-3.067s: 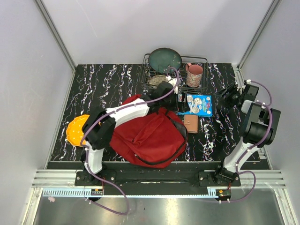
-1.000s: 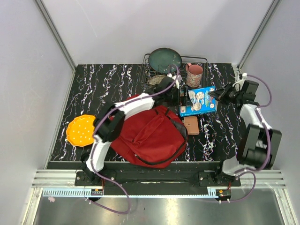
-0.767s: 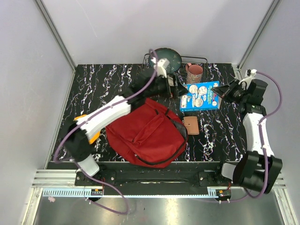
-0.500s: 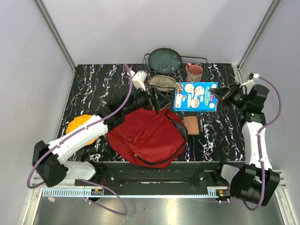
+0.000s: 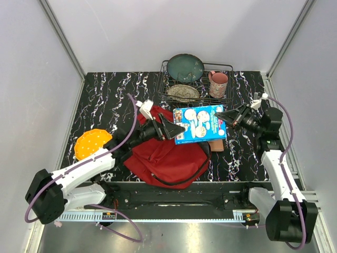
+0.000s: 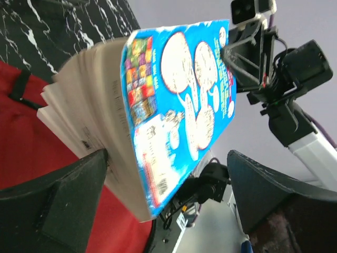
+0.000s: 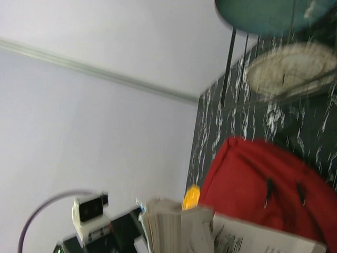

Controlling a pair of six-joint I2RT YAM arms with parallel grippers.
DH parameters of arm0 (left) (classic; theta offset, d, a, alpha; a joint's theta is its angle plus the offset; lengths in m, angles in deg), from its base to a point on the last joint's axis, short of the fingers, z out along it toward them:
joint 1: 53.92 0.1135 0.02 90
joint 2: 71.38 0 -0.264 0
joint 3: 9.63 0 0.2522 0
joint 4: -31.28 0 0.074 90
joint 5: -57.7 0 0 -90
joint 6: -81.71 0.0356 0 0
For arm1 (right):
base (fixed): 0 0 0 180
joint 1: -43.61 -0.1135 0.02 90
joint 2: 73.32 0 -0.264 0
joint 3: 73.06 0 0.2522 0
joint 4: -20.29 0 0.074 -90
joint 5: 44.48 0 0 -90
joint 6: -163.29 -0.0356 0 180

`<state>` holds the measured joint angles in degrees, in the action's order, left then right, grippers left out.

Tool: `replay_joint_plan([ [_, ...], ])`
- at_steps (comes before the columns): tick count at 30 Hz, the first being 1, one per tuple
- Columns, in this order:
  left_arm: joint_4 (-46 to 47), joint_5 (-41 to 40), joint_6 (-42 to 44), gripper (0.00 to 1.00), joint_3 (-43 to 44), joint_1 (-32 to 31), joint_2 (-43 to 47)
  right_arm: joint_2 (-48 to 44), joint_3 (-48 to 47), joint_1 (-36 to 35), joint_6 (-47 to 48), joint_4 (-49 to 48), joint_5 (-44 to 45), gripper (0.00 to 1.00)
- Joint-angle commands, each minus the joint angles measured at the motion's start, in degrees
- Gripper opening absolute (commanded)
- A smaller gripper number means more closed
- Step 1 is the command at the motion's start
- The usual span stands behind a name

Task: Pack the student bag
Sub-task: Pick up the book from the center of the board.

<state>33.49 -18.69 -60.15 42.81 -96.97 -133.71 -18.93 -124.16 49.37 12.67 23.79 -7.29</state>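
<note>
Student bag: large red fabric backpack with dark straps [image 5: 160, 158], lying flat on the black white-veined marble table [image 5: 105, 95], a little toward 6 o'clock from the table's centre. It also fills the lower right of the blurred right wrist view [image 7: 263, 179].

Book: thick blue softcover book with round white pictures on its cover [image 5: 200, 124], cover up, over the bag's 1 o'clock corner. In the left wrist view it is tilted with its pages fanned [image 6: 179, 116]. Whether it touches the bag cannot be told.

Right gripper: [image 5: 222, 116] clenched on the book's 3 o'clock edge and carrying it.

Left gripper: [image 5: 174, 130] released, jaws spread wide at the book's 9 o'clock edge. One dark finger [image 6: 58, 205] sits just beside the page block and the other [image 6: 274, 184] well apart from it.

Wallet: small brown leather wallet [image 5: 215, 143] on the table at the bag's 3 o'clock side, half hidden under the book.

Rack: black wire dish rack [image 5: 224, 67] at the table's 12 o'clock, holding a dark green round plate [image 5: 185, 67], a pale patterned plate [image 5: 182, 92] and a pink mug [image 5: 218, 83].

Disc: orange round dotted disc [image 5: 92, 145] at 9 o'clock of the bag, beside the left arm.
</note>
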Motion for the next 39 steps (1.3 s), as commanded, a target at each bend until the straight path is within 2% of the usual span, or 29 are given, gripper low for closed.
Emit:
replay_joint_plan([
  [1, 17.4, 4.9, -7.4, 0.99, -0.9, 0.0, -0.9, -1.5, 0.8, -4.7, -5.9, -8.9, 1.7, 0.00],
  [7, 22.5, 6.5, -12.2, 0.99, -3.1, -0.1, -2.2, -1.5, 2.4, -5.4, -8.5, -14.1, 1.4, 0.00],
  [10, 18.4, 5.7, -11.1, 0.99, -3.0, -0.1, -0.9, -2.0, 1.7, -5.4, -7.0, -11.5, 3.7, 0.00],
  [14, 3.2, -1.0, -7.6, 0.99, -3.3, 0.0, 5.3, -2.7, -1.6, -5.4, -2.8, -6.3, 7.5, 0.00],
  [16, 1.1, -3.1, -9.0, 0.99, -5.8, 0.2, 9.1, -3.0, -2.5, -5.4, -2.4, -7.4, 8.8, 0.00],
  [19, 4.8, -4.6, -14.1, 0.99, -11.1, 0.4, 12.6, -2.4, -2.2, -5.4, -4.1, -11.7, 9.1, 0.00],
  [24, 8.5, -3.9, -18.6, 0.99, -12.4, 0.5, 14.1, -0.5, -0.5, -7.1, -7.2, -18.3, 7.8, 0.00],
  [28, 18.6, -0.3, -24.2, 0.99, -13.1, 0.5, 7.7, -0.4, -0.3, -9.4, -6.3, -18.1, 8.7, 0.00],
  [32, 39.6, 1.5, -33.5, 0.99, -15.2, 0.5, -0.4, -0.1, 0.2, -10.2, -6.2, -18.5, 8.2, 0.00],
  [35, 47.3, 2.8, -35.6, 0.99, -14.5, 0.8, -5.7, 0.1, 1.1, -10.8, -7.3, -20.5, 7.4, 0.00],
  [39, 50.8, 2.4, -35.6, 0.99, -13.9, 1.1, -8.0, -0.9, 1.5, -11.0, -5.9, -18.3, 5.4, 0.00],
])
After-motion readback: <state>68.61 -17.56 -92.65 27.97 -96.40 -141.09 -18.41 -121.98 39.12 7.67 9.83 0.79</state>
